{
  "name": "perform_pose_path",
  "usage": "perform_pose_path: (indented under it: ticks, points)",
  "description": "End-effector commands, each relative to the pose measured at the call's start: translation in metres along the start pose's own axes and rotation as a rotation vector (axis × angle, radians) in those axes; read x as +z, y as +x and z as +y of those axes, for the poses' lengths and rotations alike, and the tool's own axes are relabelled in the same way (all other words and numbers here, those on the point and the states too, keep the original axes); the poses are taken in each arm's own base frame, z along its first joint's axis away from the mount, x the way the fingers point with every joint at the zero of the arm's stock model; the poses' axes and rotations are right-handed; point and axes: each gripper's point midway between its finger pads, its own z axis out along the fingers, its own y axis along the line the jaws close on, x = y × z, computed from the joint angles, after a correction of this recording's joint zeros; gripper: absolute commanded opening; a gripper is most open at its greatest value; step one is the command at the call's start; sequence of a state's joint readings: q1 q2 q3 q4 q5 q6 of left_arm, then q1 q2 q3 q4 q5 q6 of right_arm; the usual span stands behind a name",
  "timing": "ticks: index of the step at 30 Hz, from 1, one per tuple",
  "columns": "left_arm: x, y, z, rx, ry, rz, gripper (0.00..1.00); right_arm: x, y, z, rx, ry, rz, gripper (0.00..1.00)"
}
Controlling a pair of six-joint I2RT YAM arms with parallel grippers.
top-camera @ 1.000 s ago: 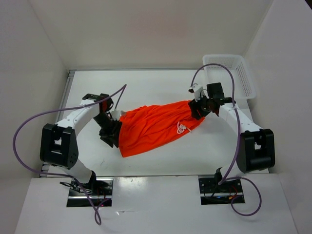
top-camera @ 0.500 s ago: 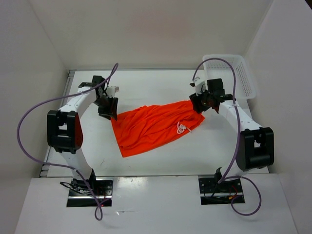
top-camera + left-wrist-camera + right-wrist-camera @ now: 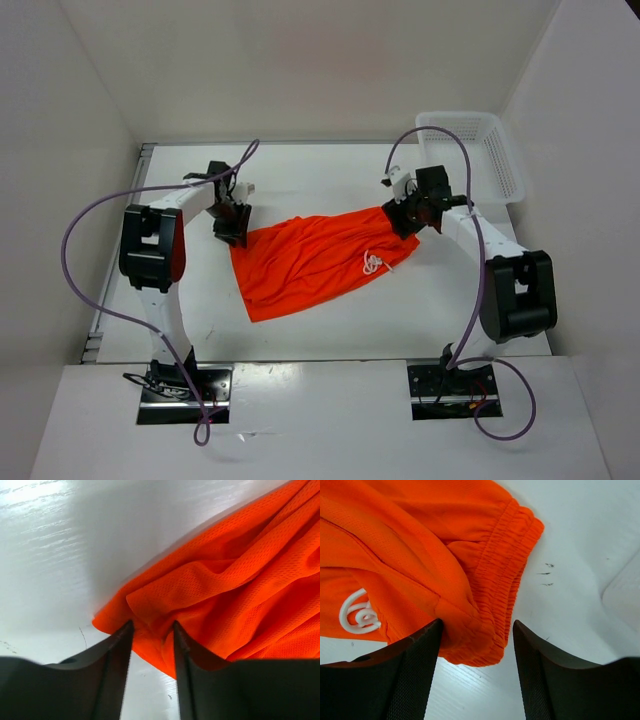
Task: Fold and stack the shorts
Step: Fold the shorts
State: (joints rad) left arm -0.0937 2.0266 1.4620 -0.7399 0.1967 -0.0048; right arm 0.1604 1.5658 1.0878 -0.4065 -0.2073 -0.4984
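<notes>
The left arm has swung away from the near side of the cloth towards the far-left, and the left pincer now sits at the far-left corner of the shorts, parted around a bunched fold of the orange mesh. The right pincer has barely shifted. It stands parted astride the gathered waistband corner; the cloth touches one finger and lies clear of the other.

The shorts lie spread across the middle of the worktop, stretched between the two arms, with the white drawstring coiled on top near the right end. A white mesh basket sits in the far-right corner, well apart from the cloth. A purple cable loops out from each arm. The worktop is white and glossy, with a few small dark scuffs beside the waistband, and plain white walls close it in.
</notes>
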Motion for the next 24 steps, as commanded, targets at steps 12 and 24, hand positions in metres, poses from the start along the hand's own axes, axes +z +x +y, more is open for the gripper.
perform_pose_path:
  ticks: [12, 24]
  points:
    - [0.023, -0.040, 0.054, -0.033, -0.147, -0.063, 0.00, 0.023, 0.004, 0.015, -0.127, -0.004, 0.045, 0.14]
    - [-0.025, -0.101, 0.056, -0.021, -0.152, -0.227, 0.44, 0.008, -0.031, 0.083, -0.260, -0.098, -0.048, 0.43]
